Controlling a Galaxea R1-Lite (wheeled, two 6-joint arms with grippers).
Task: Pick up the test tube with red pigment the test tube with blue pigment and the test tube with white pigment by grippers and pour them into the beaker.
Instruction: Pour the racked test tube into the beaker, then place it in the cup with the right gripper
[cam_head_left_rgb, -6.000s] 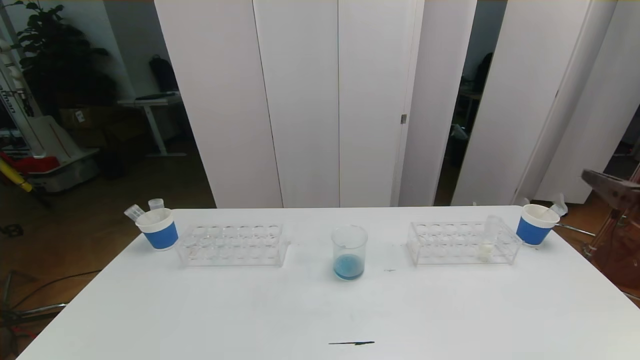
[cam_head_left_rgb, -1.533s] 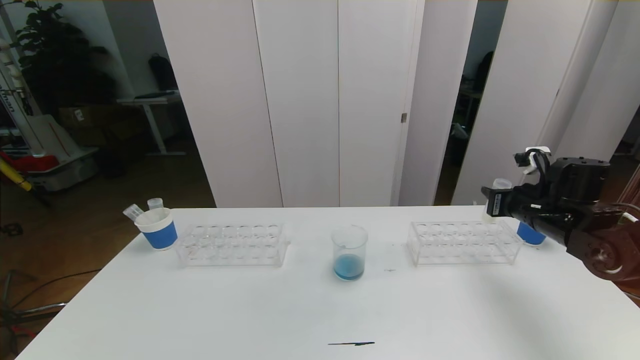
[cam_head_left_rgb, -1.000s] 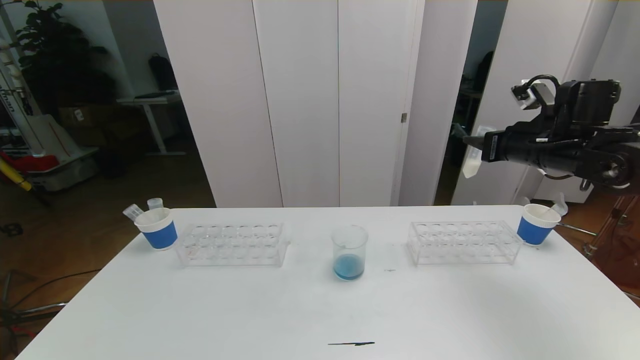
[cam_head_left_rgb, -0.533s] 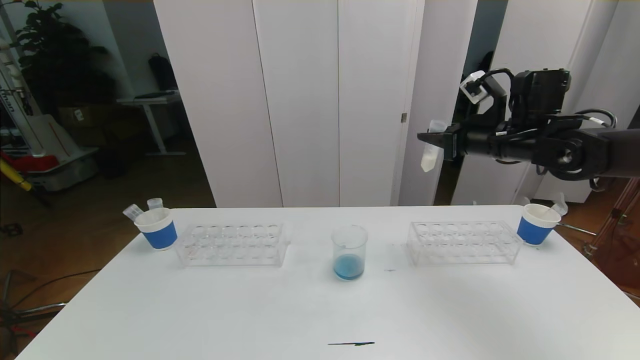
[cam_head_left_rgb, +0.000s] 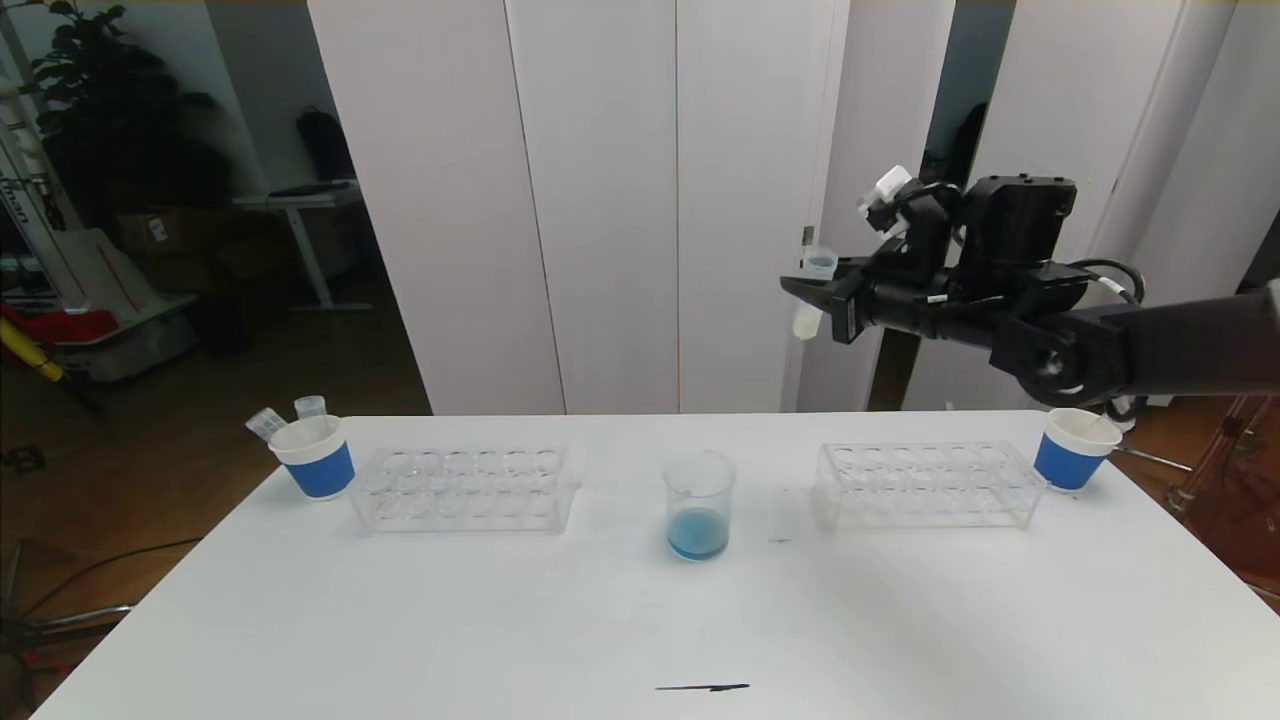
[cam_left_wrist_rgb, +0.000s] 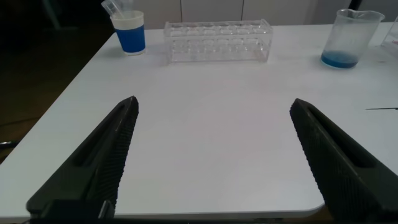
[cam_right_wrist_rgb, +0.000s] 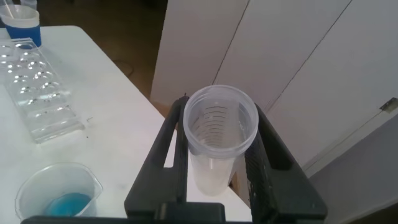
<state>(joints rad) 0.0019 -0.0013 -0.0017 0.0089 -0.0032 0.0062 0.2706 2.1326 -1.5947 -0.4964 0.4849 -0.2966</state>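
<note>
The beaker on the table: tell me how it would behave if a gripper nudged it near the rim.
The beaker stands tall for its base, and holds only a shallow layer of blue liquid at the bottom, so it is probably light and could tip from a high nudge. The white table looks smooth, so a low push would more likely slide it. Its clear walls look rigid, possibly breakable.

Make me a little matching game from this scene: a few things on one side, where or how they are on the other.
Things:
1. beaker
2. test tube with white pigment
3. left pincer
4. right-hand rack

States:
A. wide open, over bare table
B. holds blue liquid
C. clamped in the right pincer, high above the table
D. no tubes in it

Pairs: 1-B, 2-C, 3-A, 4-D
</note>
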